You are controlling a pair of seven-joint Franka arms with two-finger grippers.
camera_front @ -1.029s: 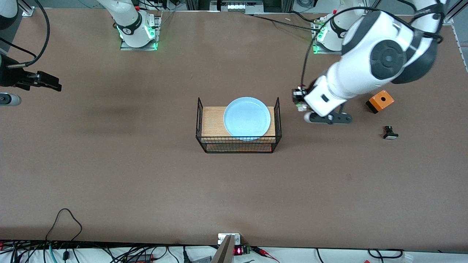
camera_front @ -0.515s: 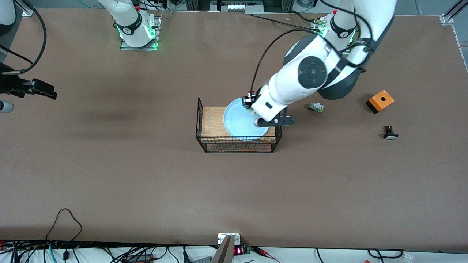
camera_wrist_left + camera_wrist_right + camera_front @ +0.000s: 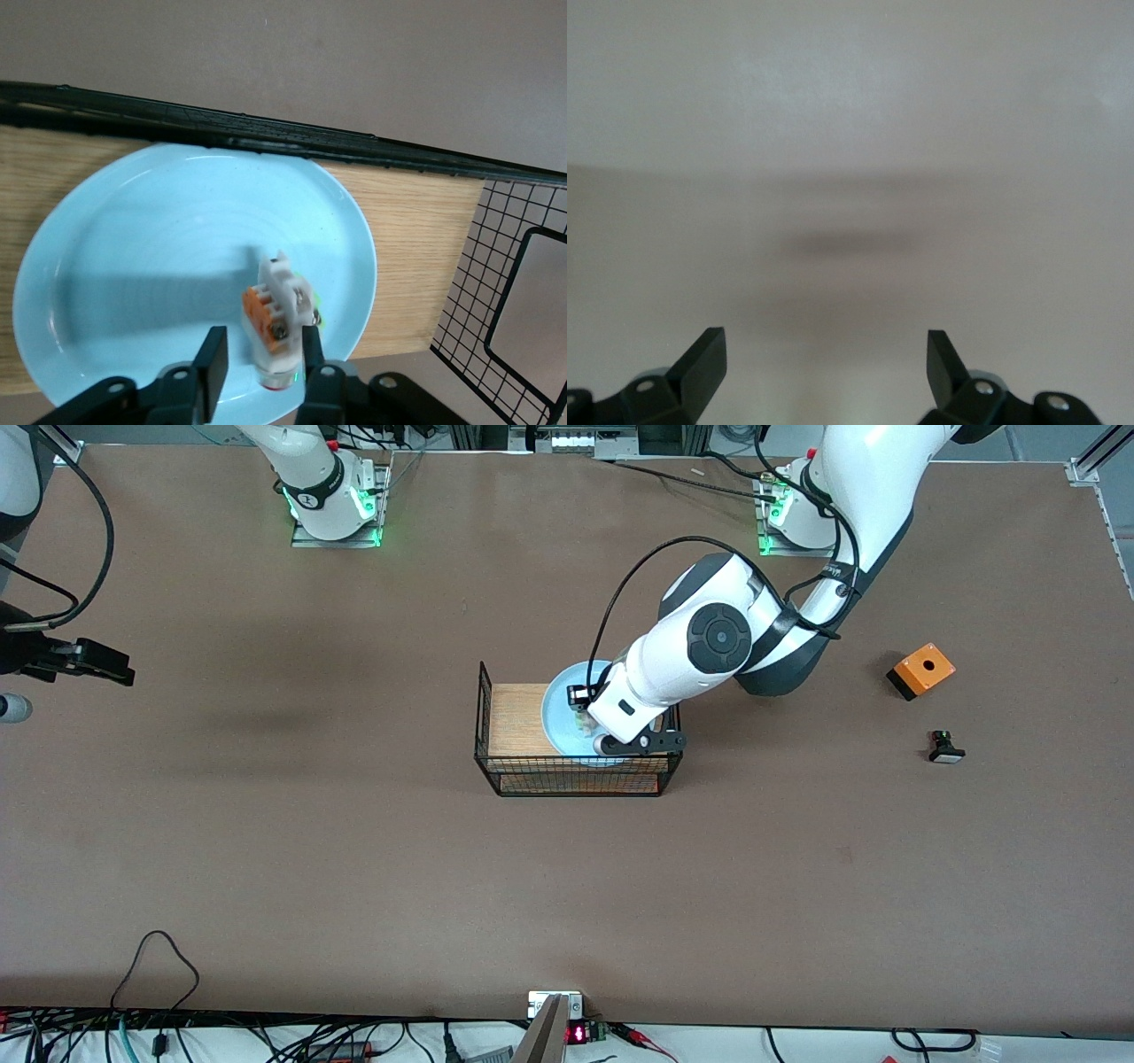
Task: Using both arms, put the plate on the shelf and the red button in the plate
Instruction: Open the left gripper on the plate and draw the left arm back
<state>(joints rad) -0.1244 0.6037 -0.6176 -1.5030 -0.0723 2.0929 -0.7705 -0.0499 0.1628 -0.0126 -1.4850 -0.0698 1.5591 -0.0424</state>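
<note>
The pale blue plate lies on the wooden board in the wire rack at the table's middle. My left gripper is low over the plate's side farther from the front camera. In the left wrist view, its fingers stand apart around the red button. The button rests on the plate, cap toward the gripper. It leans on one finger, with a gap to the other. My right gripper waits open and empty over bare table at the right arm's end, as its wrist view shows.
An orange box and a black part with a white face lie at the left arm's end of the table. The rack's wire walls rise at its two ends. The left arm's elbow hides the table beside the rack.
My left arm swung from the table near the orange box to over the plate and came lower there. A white-green part seen beside the rack is now hidden by the arm.
</note>
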